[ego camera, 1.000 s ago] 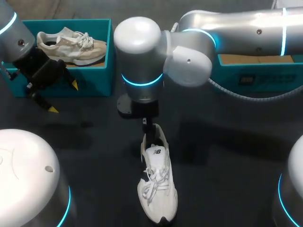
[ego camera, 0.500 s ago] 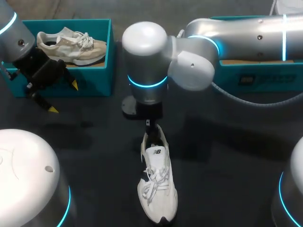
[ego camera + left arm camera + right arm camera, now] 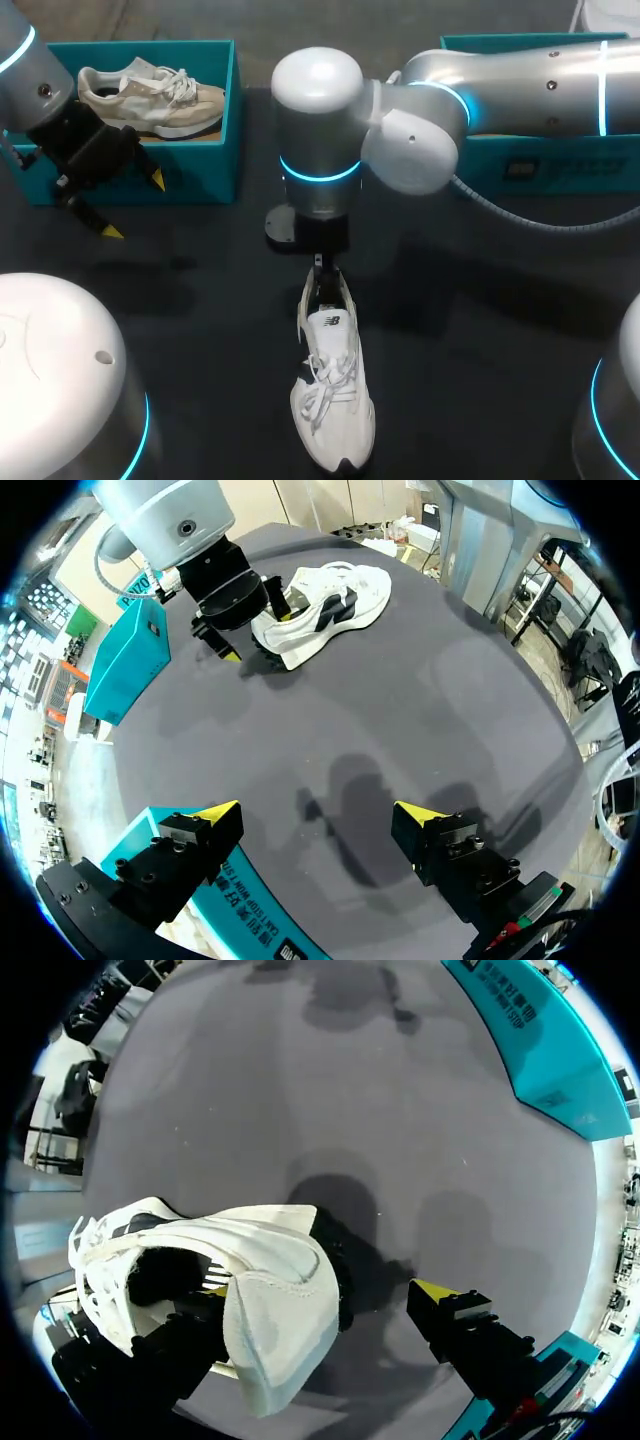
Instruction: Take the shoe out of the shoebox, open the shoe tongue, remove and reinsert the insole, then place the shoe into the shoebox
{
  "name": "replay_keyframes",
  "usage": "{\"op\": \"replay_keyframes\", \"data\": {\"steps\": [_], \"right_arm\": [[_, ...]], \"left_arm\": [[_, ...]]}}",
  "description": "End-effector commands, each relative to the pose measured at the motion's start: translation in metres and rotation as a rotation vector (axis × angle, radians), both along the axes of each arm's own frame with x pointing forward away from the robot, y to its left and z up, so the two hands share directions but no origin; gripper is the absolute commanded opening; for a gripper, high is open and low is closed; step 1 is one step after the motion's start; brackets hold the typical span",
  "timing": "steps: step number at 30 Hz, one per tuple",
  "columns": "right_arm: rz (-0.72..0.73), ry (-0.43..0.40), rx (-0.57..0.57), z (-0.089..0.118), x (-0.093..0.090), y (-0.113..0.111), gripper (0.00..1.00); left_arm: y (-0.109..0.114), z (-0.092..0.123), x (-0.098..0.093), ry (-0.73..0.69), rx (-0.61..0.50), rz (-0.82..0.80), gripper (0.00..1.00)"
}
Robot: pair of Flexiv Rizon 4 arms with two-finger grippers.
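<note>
As you scan from the nine o'clock side, your left claw [image 3: 134,206] hangs released over the dark matte table [image 3: 480,380]. Its two yellow-tipped fingers are spread wide with nothing between them, just in front of the teal cardboard shoebox [image 3: 215,120] at ten o'clock. That box is rectangular and open-topped. It holds one beige suede-and-mesh sneaker [image 3: 150,100] with white laces, toe toward three o'clock.

At the middle of the table, toward six o'clock, lies one white knit sneaker [image 3: 332,390], out of any box. It is soft and rounded, laced in white, with its sole on the table, toe toward six and heel toward twelve. Your right claw [image 3: 325,1292] is at that heel and is released: one finger sits down inside the shoe's opening, and the other stands clear outside the heel, not touching it.

At two o'clock sits a second teal box [image 3: 540,165], mostly hidden behind your right arm, so you cannot tell its contents. In all you have two teal boxes, two sneakers and two claws.
</note>
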State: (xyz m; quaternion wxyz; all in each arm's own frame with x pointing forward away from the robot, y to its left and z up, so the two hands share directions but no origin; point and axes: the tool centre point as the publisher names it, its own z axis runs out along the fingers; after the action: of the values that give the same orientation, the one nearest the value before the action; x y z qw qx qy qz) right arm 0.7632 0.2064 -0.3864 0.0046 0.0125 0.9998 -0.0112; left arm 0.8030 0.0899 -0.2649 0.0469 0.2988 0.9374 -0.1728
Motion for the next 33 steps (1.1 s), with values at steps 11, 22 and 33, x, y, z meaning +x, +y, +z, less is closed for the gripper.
{"op": "replay_keyframes", "data": {"steps": [11, 22, 33], "right_arm": [[-0.004, 0.016, 0.009, -0.009, -0.008, 0.002, 0.47], [-0.013, 0.001, 0.000, -0.003, -0.015, 0.003, 0.00], [-0.008, -0.073, -0.067, 0.036, -0.001, -0.008, 0.00]], "left_arm": [[0.000, 0.001, 0.000, 0.002, 0.004, 0.000, 1.00], [0.000, 0.001, 0.000, 0.002, 0.004, 0.000, 1.00], [0.000, 0.001, 0.000, 0.002, 0.004, 0.000, 1.00]]}}
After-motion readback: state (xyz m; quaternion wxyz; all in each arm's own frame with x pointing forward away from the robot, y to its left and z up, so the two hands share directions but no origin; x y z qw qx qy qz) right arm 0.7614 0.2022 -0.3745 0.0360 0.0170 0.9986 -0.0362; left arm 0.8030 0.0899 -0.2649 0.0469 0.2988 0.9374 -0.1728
